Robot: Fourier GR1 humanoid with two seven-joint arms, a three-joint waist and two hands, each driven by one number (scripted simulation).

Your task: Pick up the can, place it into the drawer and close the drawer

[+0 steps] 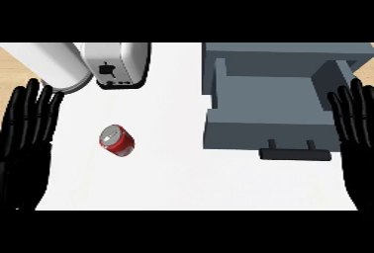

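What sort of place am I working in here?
Most likely a kitchen counter: a white countertop carrying a toaster-like appliance, a red can, and a grey drawer unit with its drawer pulled open.

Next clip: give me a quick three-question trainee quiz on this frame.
1. True or false: the drawer is pulled open.
2. The red can is: A) in the drawer, B) on the white counter, C) in a hand.
3. Which hand shows nearer the can?

Key:
1. True; its handle juts toward the robot.
2. B.
3. The left hand; the right hand shows beside the drawer. Both are open.
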